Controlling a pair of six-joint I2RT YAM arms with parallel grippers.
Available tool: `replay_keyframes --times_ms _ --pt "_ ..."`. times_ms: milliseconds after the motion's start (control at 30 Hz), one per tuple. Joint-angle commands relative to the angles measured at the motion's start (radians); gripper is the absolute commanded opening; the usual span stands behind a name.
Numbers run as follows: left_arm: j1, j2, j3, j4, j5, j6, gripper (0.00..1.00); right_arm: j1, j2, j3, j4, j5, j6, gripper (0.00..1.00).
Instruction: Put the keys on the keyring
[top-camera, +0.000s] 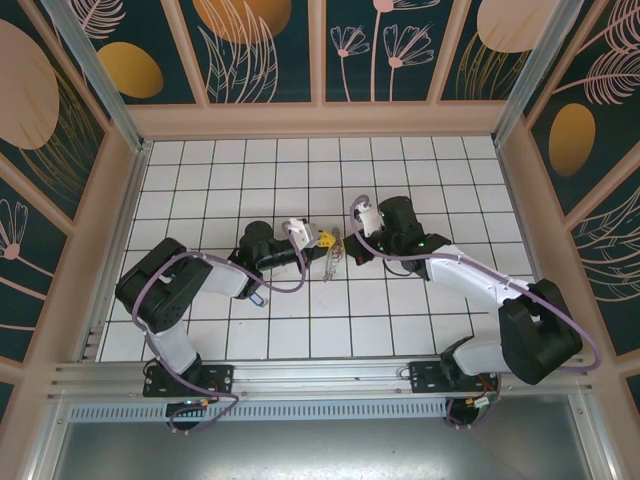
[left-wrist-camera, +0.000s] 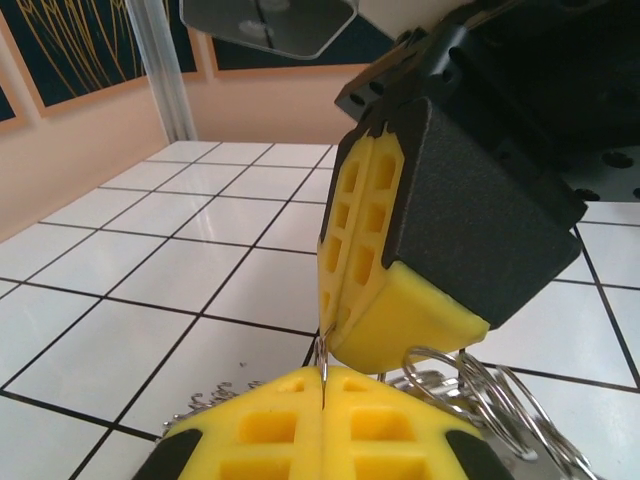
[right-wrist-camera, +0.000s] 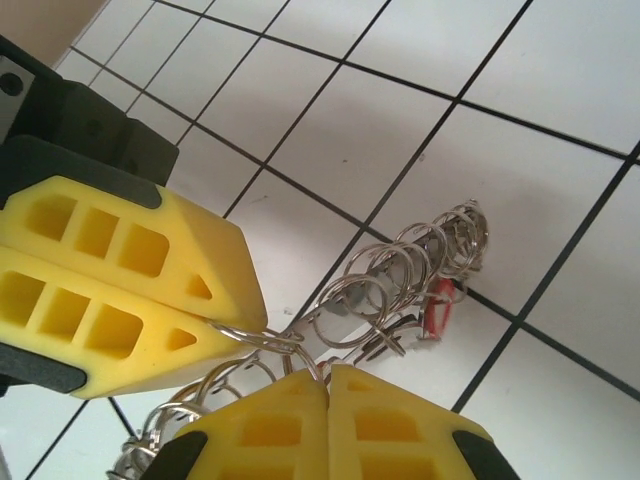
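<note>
Over the white tiled table (top-camera: 250, 170), the keyring (right-wrist-camera: 400, 275), a limp chain of silver wire rings, hung from the yellow-fingered left gripper (left-wrist-camera: 323, 390); it and the right gripper (right-wrist-camera: 328, 385) both clamped one ring. It seemed light, springy, slippery; best pinched by one ring.

The left claw (top-camera: 323, 240) and right claw (top-camera: 350, 244) crowd tip to tip over the keyring (top-camera: 335, 258). The tabletop (top-camera: 400, 170) lies mostly free all round, out to the walls (top-camera: 108, 200).

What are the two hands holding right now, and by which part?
The left hand and right hand are both shut on the keyring, pinching thin wire partway along its length.
</note>
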Motion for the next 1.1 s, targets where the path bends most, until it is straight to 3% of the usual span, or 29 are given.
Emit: replay_keyframes --times_ms 0,400,833,1067 --pt "-0.009 0.009 -0.002 0.196 0.054 -0.055 0.00 -0.034 0.029 -0.033 0.028 -0.052 0.038 0.00" --pt "-0.010 0.063 -0.027 0.369 0.034 -0.150 0.00 -0.069 0.094 -0.094 0.198 -0.185 0.151 0.00" --pt "-0.009 0.070 -0.031 0.374 0.035 -0.153 0.00 -0.081 0.205 -0.042 0.170 -0.351 0.172 0.00" --pt "-0.010 0.084 -0.032 0.392 0.038 -0.166 0.00 -0.082 0.196 -0.053 0.222 -0.411 0.204 0.05"
